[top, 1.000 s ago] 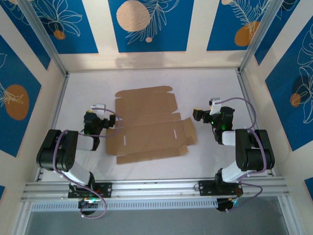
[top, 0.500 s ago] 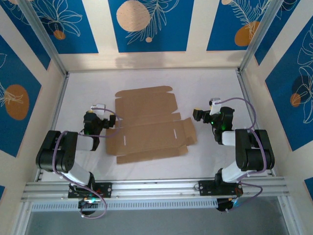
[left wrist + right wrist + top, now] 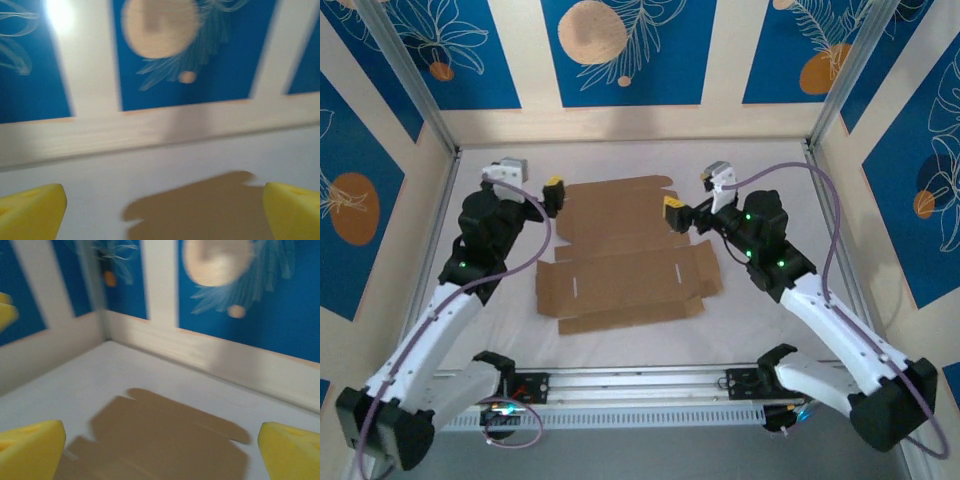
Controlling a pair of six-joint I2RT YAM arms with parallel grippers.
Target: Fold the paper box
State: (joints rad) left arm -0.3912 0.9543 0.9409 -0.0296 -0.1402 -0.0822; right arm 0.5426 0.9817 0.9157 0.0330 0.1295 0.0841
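Note:
The paper box [image 3: 620, 255] lies as a flat brown die-cut sheet with flaps and small slots in the middle of the white table. My left gripper [image 3: 548, 195] hovers at the sheet's far-left corner, open, its yellow fingertips [image 3: 30, 212] wide apart. From the left wrist, the cardboard [image 3: 200, 210] lies below and ahead with nothing between the jaws. My right gripper [image 3: 678, 215] hangs over the sheet's far-right part and is open too. The right wrist view has the sheet's rounded far flap [image 3: 165, 435] between its yellow pads [image 3: 290, 452], untouched.
Blue-and-cream patterned walls [image 3: 620, 60] close in the table at the back and both sides, with aluminium posts [image 3: 415, 90] in the corners. A metal rail [image 3: 640, 385] carrying the arm bases runs along the near edge.
Both arms have lifted out of their folded pose beside the sheet and reached forward and inward over its far half. The cardboard has not moved, and both grippers stayed open.

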